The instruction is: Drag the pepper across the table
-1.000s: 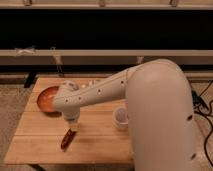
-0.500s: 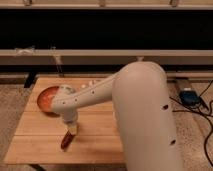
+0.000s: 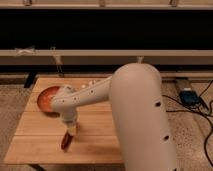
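Observation:
The pepper [image 3: 66, 141] is a slim dark red chili lying on the light wooden table [image 3: 95, 142], near its front left part. My gripper [image 3: 71, 130] points down right above the pepper's upper end, at the end of my white arm [image 3: 90, 96]. The gripper touches or nearly touches the pepper.
A round orange-red bowl [image 3: 46, 98] sits at the table's back left, partly behind my arm. My big white arm housing [image 3: 142, 115] covers the table's right side. A dark wall and ledge run behind the table. Cables and a blue box [image 3: 189, 96] lie on the floor at right.
My arm has swung further left and now hides the table's right side, including a white cup seen earlier. The pepper and gripper have stayed at about the same spot.

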`<action>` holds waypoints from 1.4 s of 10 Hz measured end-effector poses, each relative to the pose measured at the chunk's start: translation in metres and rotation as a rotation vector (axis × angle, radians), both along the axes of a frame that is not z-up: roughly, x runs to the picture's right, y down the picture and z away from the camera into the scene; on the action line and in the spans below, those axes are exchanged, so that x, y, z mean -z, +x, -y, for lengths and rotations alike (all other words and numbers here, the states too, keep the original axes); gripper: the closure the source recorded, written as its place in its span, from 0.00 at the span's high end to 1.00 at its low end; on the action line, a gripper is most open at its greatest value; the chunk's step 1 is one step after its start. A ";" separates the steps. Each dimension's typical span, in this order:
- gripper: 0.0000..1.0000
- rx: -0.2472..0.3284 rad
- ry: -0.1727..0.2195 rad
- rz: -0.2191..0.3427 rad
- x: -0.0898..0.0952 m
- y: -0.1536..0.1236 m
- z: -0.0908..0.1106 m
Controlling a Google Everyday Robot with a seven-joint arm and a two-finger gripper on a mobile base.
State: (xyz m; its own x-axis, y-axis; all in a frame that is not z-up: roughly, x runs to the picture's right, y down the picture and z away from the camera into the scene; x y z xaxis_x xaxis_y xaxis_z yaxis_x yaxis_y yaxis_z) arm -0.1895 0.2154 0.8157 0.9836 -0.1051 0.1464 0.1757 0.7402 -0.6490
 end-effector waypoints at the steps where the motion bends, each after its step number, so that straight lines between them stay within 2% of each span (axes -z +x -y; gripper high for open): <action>1: 0.65 0.001 -0.004 0.000 0.001 0.000 -0.001; 4: 0.64 0.010 -0.008 0.006 0.003 -0.002 -0.006; 7: 0.38 0.024 -0.011 0.011 0.004 -0.003 -0.009; 9: 0.17 0.033 -0.012 0.016 0.005 -0.005 -0.011; 10: 0.10 0.031 -0.013 0.015 0.005 -0.004 -0.010; 14: 0.09 -0.018 0.006 0.010 0.008 0.002 0.004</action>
